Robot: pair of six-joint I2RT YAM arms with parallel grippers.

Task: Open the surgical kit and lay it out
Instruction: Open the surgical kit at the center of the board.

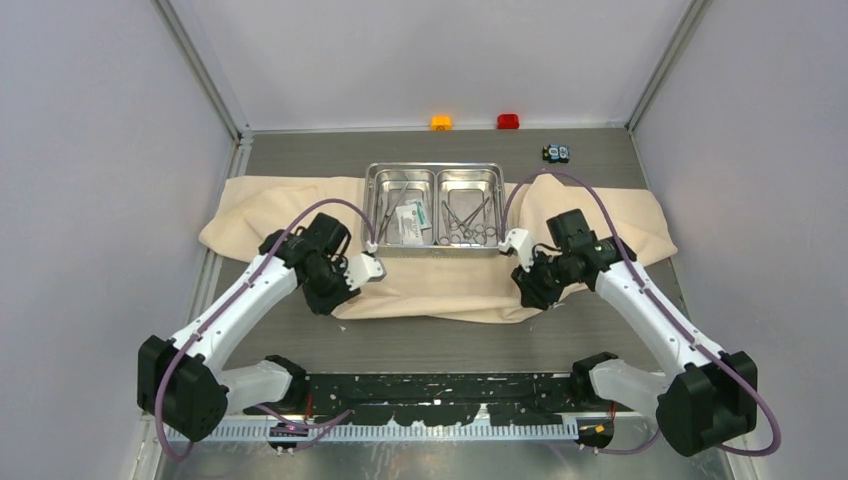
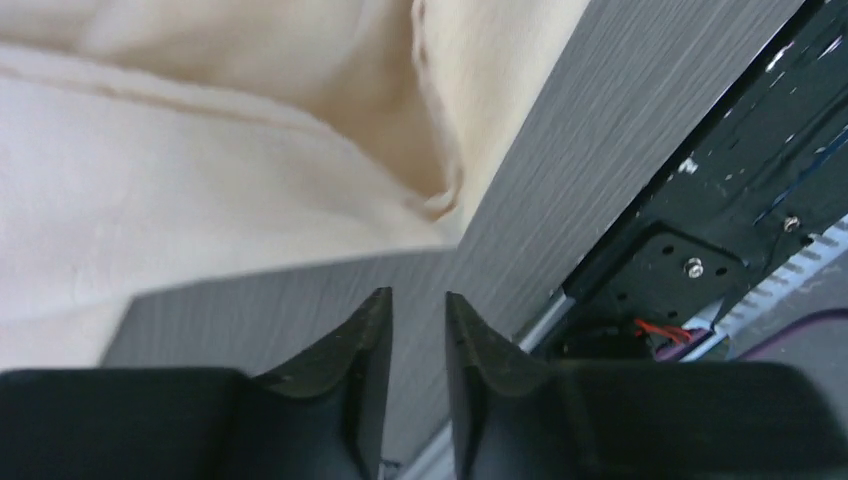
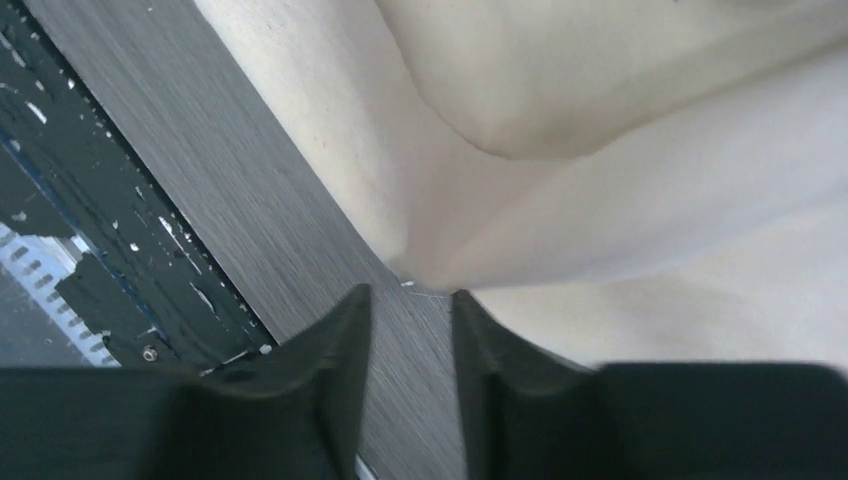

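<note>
- Fingers (image 2: 362,345) of left gripper (image 2: 418,312), left wrist view: narrowly apart, nothing between; table (image 2: 560,180) below, beige cloth (image 2: 200,180) near, ahead of tips.
- Right wrist view: right gripper (image 3: 410,305) fingers slightly apart, pinching nothing; cloth corner just ahead.
- Top view: steel tray (image 1: 434,166), 2 compartments, sits on spread cloth; clamps (image 1: 468,220) right compartment, packet (image 1: 412,224) left.

The steel tray (image 1: 434,172) hides part of the beige cloth (image 1: 270,205) toward the far edge of the table (image 1: 300,150). Its clamps (image 1: 468,222) are too small to count (their ring handles overlap). Both wrist views cut the cloth off at their edges.
</note>
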